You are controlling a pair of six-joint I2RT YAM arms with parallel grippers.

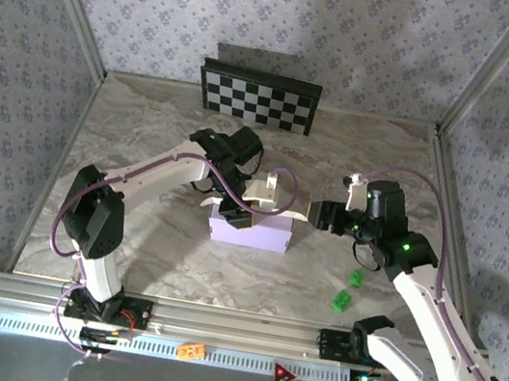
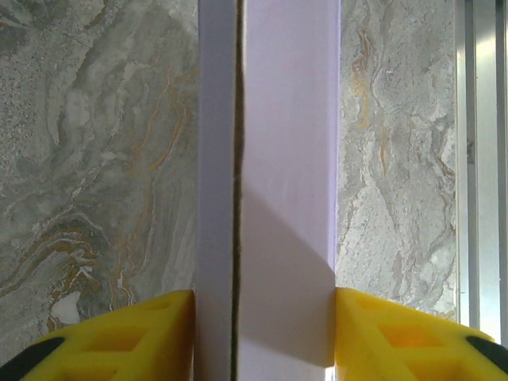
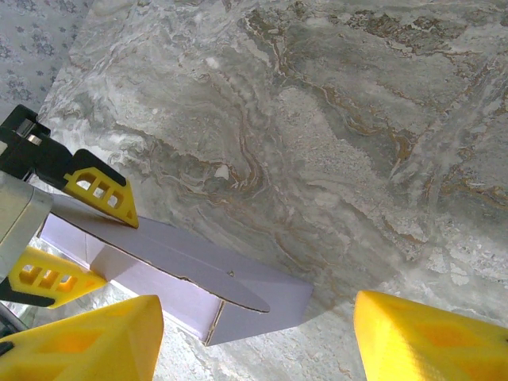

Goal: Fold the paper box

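Although the paper box (image 1: 250, 229) already stands as a lavender shell at the centre of the table (image 1: 128, 248), we judge it unfinished: a cream flap (image 1: 269, 189) rises at its 12 o'clock edge, and a seam gapes. Our left gripper (image 2: 264, 300) is closing on the box's walls; our right gripper (image 3: 255, 305) waits released and empty at its 3 o'clock.

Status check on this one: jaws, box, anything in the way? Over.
Left gripper: jaws closing across the paper box. Right gripper: jaws open, empty, off the box's end. Green bits near the right arm, apart from the box.
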